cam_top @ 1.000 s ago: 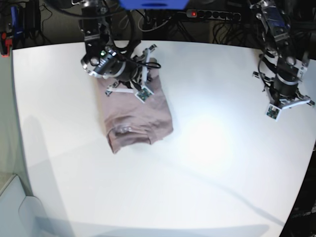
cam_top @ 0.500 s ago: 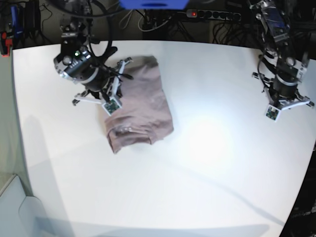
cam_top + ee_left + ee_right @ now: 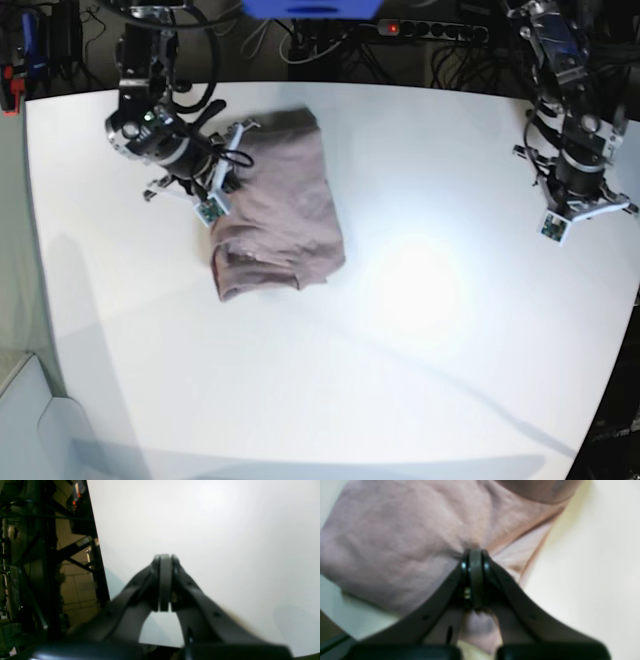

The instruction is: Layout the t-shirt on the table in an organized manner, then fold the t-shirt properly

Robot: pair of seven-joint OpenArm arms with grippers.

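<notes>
The dusty mauve t-shirt (image 3: 285,215) lies folded into a compact, slightly rumpled rectangle on the back left of the white table (image 3: 400,350). My right gripper (image 3: 228,172) is shut, its tips pressed against the shirt's left edge. In the right wrist view the closed fingertips (image 3: 475,555) meet a small pucker in the t-shirt (image 3: 407,530), with bare table (image 3: 595,580) to the right. My left gripper (image 3: 580,200) hangs shut over the table's far right side, holding nothing. The left wrist view shows its closed tips (image 3: 163,557) above plain white table (image 3: 225,530).
A power strip (image 3: 430,30) and cables lie behind the table's back edge, beside a blue object (image 3: 310,8). A dark frame and equipment (image 3: 50,567) stand past the table edge near my left arm. A red item (image 3: 10,85) sits at far left.
My right arm swung from above the shirt's top end to its left side, then came in against the left edge. The shirt shifted a little. The left arm stayed still.
</notes>
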